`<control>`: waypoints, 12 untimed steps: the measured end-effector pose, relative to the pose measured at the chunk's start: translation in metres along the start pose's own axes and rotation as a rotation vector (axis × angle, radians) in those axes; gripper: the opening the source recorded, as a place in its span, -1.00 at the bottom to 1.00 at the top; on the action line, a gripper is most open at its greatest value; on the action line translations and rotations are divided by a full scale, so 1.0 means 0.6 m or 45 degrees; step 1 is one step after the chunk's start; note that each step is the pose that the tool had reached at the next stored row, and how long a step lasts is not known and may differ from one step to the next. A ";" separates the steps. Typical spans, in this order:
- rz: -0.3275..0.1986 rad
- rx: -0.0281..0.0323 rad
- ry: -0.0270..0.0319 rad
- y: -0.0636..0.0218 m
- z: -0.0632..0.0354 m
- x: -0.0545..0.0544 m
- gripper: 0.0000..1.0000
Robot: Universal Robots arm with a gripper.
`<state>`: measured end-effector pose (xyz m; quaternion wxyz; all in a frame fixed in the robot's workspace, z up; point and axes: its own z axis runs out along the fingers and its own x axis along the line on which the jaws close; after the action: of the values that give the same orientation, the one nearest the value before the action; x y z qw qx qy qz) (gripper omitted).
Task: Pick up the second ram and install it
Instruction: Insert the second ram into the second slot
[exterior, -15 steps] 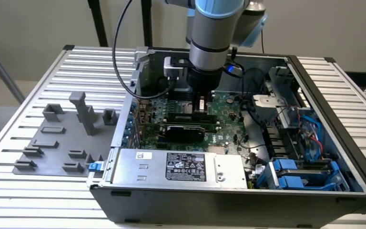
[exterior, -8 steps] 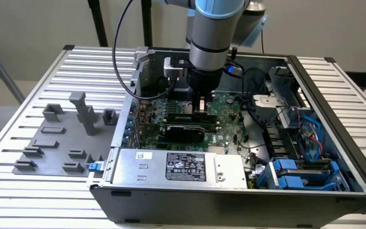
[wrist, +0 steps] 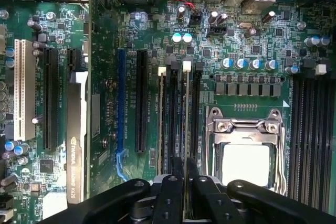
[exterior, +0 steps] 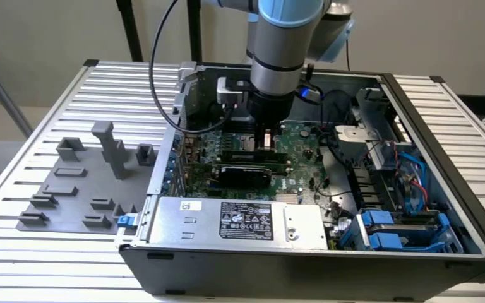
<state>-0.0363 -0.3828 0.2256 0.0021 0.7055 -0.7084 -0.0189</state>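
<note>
Holding still in the open computer case [exterior: 444, 158], the arm holds its gripper [exterior: 265, 142] vertically over the motherboard [exterior: 297, 145]. In the exterior view, the grey tray [exterior: 57, 208] lies on the slatted table at 9 o'clock from the case. The power supply [exterior: 242, 221] lies at 6 o'clock from the gripper.

In the wrist view, the motherboard [wrist: 105, 51] shows a bank of long memory slots [wrist: 172, 114] just beside the CPU socket [wrist: 244, 129]. The socket frame surrounds a pale square. A graphics card [wrist: 76, 140] stands well apart on the far side of the slots from the socket.

The gripper [wrist: 185, 163] is positioned directly over the slot bank. The jaws stand close together, with a thin pale strip between them. This strip is judged to be the second ram [wrist: 185, 114] seen edge-on, although the edge is too narrow to confirm chips or board colour.

Critical relation: the long axis of the stick runs straight out from the jaws, parallel to the slots. It appears to overlie one slot, with a white latch [wrist: 186, 65] at its far end. Whether the stick is seated in the slot or above it cannot be determined. A neighbouring slot carries a second white latch [wrist: 161, 70].
</note>
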 end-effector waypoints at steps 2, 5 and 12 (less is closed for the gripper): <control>0.000 0.0000 -0.0014 0.000 0.001 0.000 -1.00; 0.000 0.0001 -0.0055 0.000 0.002 0.000 -1.00; 0.000 -0.0001 -0.0103 0.000 0.003 0.000 -1.00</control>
<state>-0.0366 -0.3827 0.2236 -0.0008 0.7055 -0.7083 -0.0218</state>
